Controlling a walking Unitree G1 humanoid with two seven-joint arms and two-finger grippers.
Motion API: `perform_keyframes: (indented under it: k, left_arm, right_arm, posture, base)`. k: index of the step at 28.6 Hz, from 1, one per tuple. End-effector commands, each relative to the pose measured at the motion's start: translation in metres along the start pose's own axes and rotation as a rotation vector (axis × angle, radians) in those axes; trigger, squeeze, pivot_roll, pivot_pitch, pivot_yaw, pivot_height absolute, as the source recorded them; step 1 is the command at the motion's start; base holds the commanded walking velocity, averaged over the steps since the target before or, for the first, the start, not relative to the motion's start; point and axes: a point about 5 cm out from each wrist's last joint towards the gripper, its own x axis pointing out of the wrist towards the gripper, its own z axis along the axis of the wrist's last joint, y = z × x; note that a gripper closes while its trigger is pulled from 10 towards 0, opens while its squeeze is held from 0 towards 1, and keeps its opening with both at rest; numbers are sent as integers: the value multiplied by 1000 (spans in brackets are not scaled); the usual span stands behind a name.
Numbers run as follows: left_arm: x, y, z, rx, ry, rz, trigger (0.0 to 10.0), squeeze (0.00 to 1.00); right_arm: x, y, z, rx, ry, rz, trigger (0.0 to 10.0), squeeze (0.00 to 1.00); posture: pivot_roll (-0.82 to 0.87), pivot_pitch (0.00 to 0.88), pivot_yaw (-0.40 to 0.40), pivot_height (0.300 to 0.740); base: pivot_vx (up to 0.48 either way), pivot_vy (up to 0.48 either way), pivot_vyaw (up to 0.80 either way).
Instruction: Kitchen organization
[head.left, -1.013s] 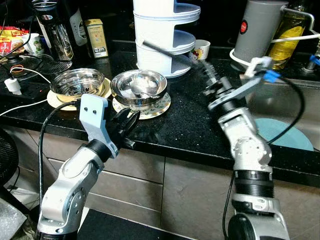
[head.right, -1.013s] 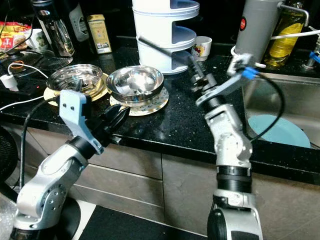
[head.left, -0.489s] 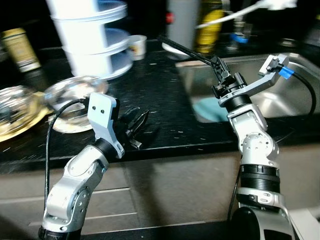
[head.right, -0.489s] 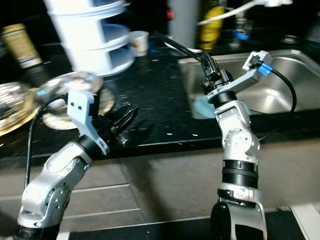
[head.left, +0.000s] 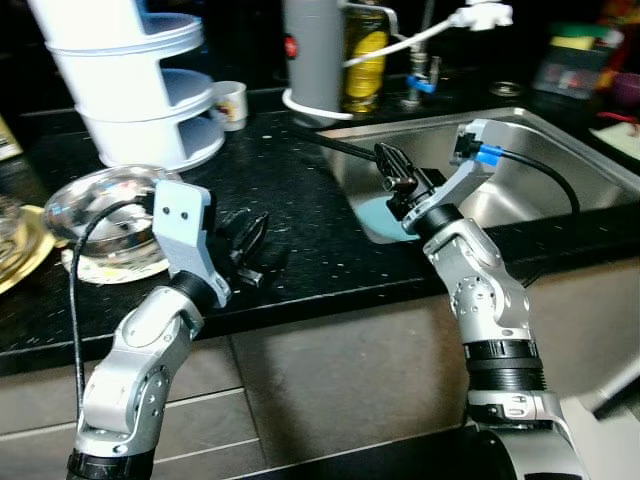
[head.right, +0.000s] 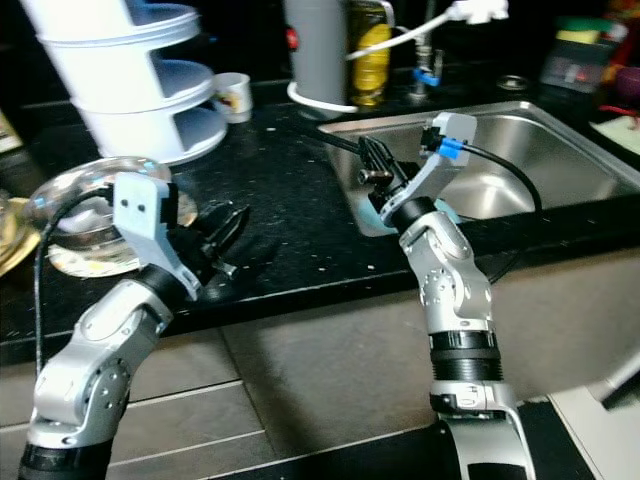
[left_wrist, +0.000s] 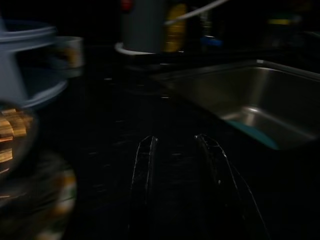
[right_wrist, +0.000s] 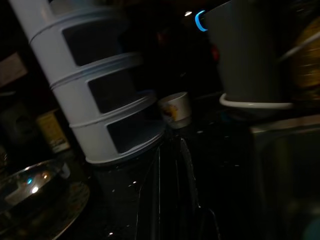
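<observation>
My two silver arms and black-fingered jaws

My left arm (head.left: 140, 375) is showing rounded silver segments with dark joint bands, a pale blue-grey wrist bracket (head.left: 185, 230) with two small dark holes, and a black cable looping off it. My right arm (head.left: 490, 300) is wearing ribbed black rings near its base, a silver wrist bracket (head.left: 468, 165) with a blue clip and a black cable arcing behind. Both jaws are carrying long, thin black fingers (left_wrist: 142, 175).

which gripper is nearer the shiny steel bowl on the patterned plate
Left. The left gripper hovers over the black counter just beside the shiny steel bowl, on its sink side. The right gripper reaches over the counter at the stainless sink's edge, farther off.
</observation>
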Motion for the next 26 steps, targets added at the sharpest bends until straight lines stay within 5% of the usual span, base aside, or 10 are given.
perform_keyframes:
  k: [1,19,26]
  left_arm:
    - [1,2,-2,10,7,10,10000,0]
    - [2,-1,-3,9,4,5,10000,0]
    - [2,1,-2,7,-3,28,10000,0]
  right_arm:
    - [0,2,-1,-30,15,15,10000,0]
    - [1,0,-7,-148,62,-12,10000,0]
    - [1,-1,-16,-278,134,-33,10000,0]
  posture:
    - [50,0,5,740]
    - [47,0,6,740]
    - [49,0,7,740]
  base:
    - [0,-386,0]
    - [0,-390,0]
    - [0,-325,0]
